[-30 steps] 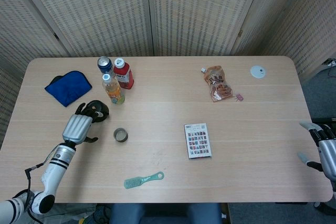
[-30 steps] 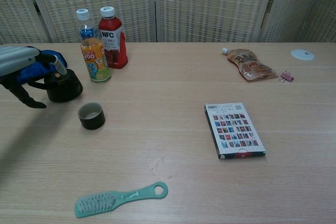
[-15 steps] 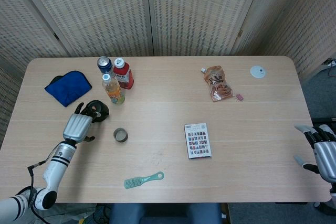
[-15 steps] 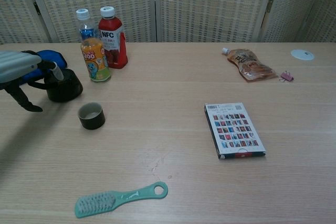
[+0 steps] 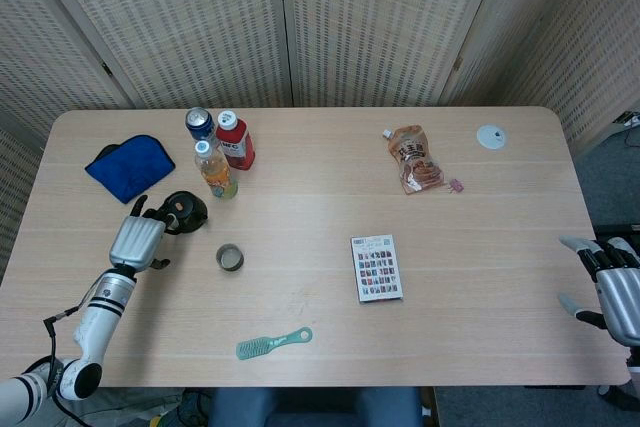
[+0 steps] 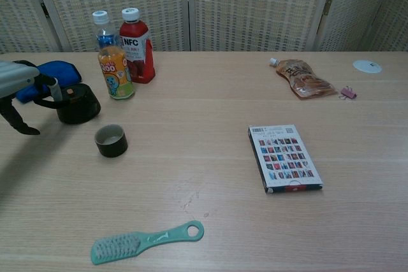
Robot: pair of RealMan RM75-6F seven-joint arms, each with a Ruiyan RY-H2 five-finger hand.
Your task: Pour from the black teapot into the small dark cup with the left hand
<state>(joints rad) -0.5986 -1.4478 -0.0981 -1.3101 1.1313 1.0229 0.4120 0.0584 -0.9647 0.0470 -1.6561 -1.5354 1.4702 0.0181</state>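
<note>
Step in hand, as I read it: getting a grip on the black teapot (image 6: 78,104), no lift or pour yet. Pot sits upright on the table (image 5: 320,247) at far left, just right of the blue cloth (image 5: 123,166) and near-left of the orange drink bottle (image 6: 114,64). Small dark cup (image 6: 111,141) is upright, looks empty, a bit nearer and to the right of the pot, not touching it. To do it well IMO: close firmly on the handle side w/ wrist level, confirm a solid hold before lifting, lift straight up so the pot clears the bottle and the red juice bottle (image 6: 135,45) behind it, carry the short way near-right, get the spout over the cup mouth, tilt slow. Cup is small and light, so a bump from pot or fingers would likely shove or tip it; keep pot off the rim. Left hand (image 5: 136,241) is at the pot's left side, fingers spread and partly curled around toward the handle; chest view shows dark fingers reaching to the pot's left edge w/ thumb hanging below. Can't tell whether it's actually touching or just beside; nothing lifted, so I read it as holding nothing, medium-wide. Right hand (image 5: 612,287) is at the near right table edge, well apart from everything, fingers apart, empty.
</note>
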